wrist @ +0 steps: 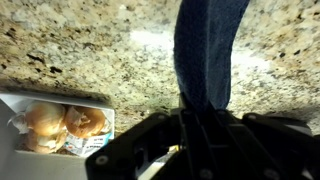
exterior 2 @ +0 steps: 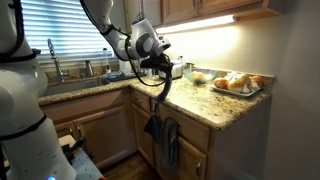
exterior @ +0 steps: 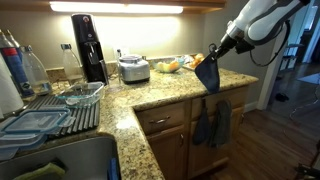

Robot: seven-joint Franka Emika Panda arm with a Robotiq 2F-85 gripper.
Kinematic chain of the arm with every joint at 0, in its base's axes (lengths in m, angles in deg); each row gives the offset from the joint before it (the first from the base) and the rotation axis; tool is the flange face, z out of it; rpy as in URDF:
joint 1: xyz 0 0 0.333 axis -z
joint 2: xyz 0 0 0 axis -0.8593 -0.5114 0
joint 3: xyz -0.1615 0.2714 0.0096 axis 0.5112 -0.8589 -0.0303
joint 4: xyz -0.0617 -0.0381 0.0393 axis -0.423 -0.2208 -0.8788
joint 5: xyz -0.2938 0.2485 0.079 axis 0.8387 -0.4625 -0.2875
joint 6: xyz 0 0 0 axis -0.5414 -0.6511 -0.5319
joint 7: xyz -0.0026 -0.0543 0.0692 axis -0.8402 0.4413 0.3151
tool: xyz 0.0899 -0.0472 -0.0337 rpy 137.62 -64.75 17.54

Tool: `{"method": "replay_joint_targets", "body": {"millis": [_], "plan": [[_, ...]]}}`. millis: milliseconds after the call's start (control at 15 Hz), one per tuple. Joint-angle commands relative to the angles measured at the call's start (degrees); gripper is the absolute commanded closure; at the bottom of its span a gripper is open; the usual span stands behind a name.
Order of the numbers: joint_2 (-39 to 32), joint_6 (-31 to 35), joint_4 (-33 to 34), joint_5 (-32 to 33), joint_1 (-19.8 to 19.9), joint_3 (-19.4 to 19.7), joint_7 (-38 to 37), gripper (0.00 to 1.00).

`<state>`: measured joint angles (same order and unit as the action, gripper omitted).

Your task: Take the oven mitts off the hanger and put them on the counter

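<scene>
Domestic kitchen. An L-shaped speckled granite counter (exterior: 175, 92) over brown wooden cabinets (exterior: 165, 140) carries a sink (exterior: 80, 150) with faucet (exterior 2: 52, 58), a dish-drying rack (exterior: 85, 118), a rice cooker (exterior: 134, 69) and a tray of bread rolls (wrist: 60, 98). An under-cabinet light (exterior: 120, 9) and window blinds (exterior 2: 60, 30) frame the worktop.

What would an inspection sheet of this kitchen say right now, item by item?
Surface: counter, speckled granite, L-shaped.
Job's things: held oven mitt dangles above the counter; hanging oven mitts remain on the cabinet front.
Clutter: bread rolls in a tray, white appliance, tall black machine.
Grippers: gripper shut on the held oven mitt.
Cables: dark loop beside the arm, likely a cable.
Surroundings: window blinds, wooden cabinets.
</scene>
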<state>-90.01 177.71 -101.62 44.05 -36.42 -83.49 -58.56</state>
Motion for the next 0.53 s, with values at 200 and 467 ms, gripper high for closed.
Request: {"method": "replay_joint_targets", "body": {"millis": [200,467], "plan": [[-6.3,-0.4,5.9,13.5,-1.9,4.2,-11.5,0.92],[-10.2,-0.6,9.7,19.0,-5.2,7.6,-16.9,0.92]]}}
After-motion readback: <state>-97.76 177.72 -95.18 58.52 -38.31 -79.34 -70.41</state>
